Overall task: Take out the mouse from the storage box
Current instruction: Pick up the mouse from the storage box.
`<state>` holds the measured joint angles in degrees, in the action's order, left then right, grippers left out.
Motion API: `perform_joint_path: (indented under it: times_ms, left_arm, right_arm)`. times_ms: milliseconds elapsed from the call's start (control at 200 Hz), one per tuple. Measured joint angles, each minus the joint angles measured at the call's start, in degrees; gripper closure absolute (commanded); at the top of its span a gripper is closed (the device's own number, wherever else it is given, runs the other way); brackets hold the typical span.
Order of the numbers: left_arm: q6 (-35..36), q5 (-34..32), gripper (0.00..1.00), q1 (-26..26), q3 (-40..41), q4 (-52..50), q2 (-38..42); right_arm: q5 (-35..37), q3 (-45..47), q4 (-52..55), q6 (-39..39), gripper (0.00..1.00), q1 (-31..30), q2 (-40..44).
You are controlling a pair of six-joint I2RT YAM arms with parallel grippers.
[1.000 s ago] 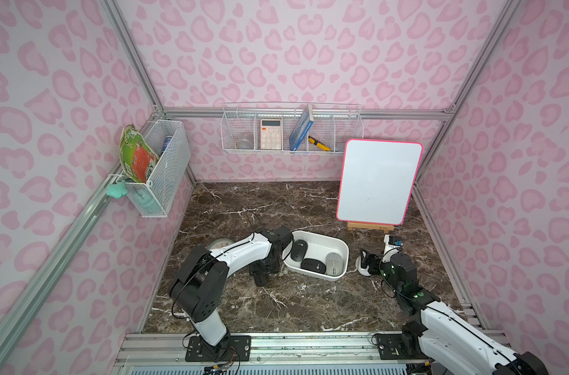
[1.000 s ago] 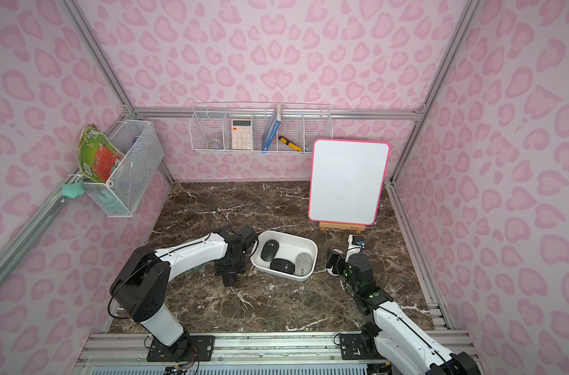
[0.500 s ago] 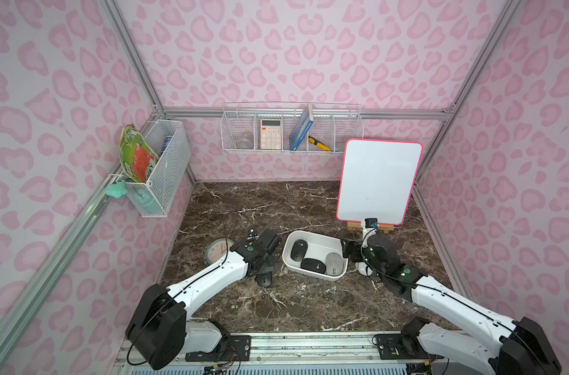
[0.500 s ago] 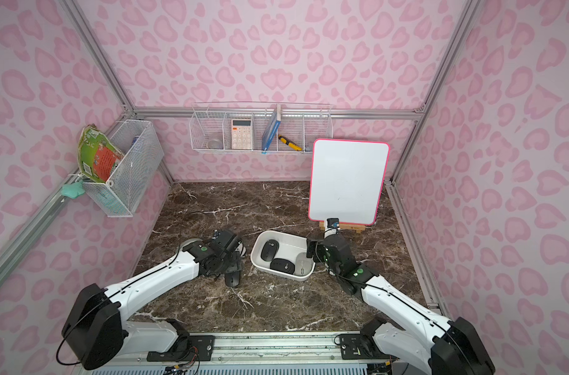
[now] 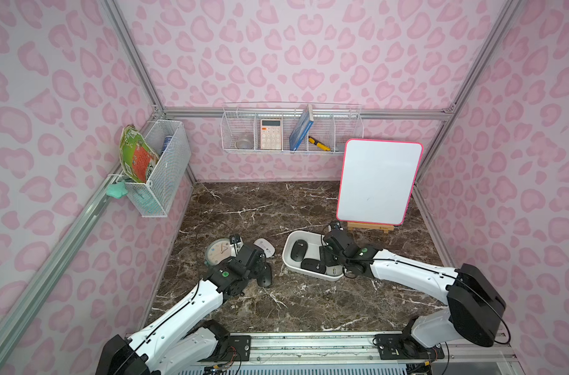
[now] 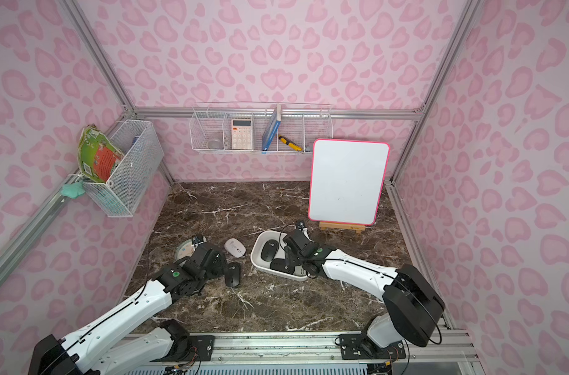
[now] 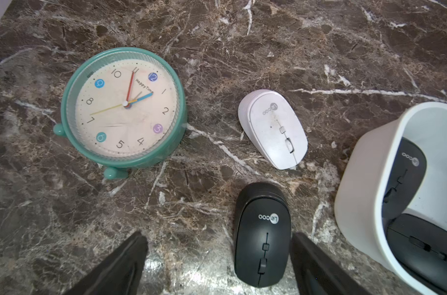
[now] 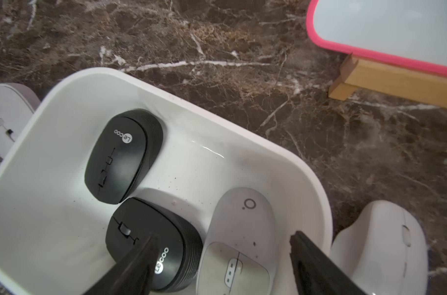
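Three mice in the storage box: first black mouse, second black mouse and a pale grey mouse, all flat on its floor, with the grey one at the end nearest the counter's right edge.
Storage box place: near the middle of the counter, upright and open-topped.
Right claw: spread wide, fingers either side of the pale grey mouse, one finger above the second black mouse, gripping nothing. I judge it is placed to close on the grey one.
Three mice outside: a loose black mouse and a white mouse on the box's left side; another white mouse just beside its right wall.
Left claw: wide, with the loose black mouse lying free between its fingers. I judge this spot serves for mice taken out.
One clock: face up, beyond the white mouse toward the left edge.
Total mice: six.
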<state>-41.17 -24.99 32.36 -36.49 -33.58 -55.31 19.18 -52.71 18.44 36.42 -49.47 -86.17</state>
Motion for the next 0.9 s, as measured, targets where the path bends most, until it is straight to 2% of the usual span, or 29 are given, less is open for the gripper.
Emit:
perform_joint_path:
  times_ms: [490,735,900]
  left_arm:
    - [1.27,-1.14,0.05,-0.15,4.39,2.84,7.06]
    - [1.49,-1.20,0.04,-0.15,5.16,3.69,8.98]
    - [1.92,-1.20,0.04,-0.15,5.27,3.76,9.09]
  right_arm:
    - [0.31,-3.65,5.14,6.91,0.25,-0.81,-9.07]
    - [1.55,-5.46,4.72,7.50,0.31,-1.09,-14.47]
    - [0.31,-7.91,4.52,7.08,0.31,-1.75,-16.15]
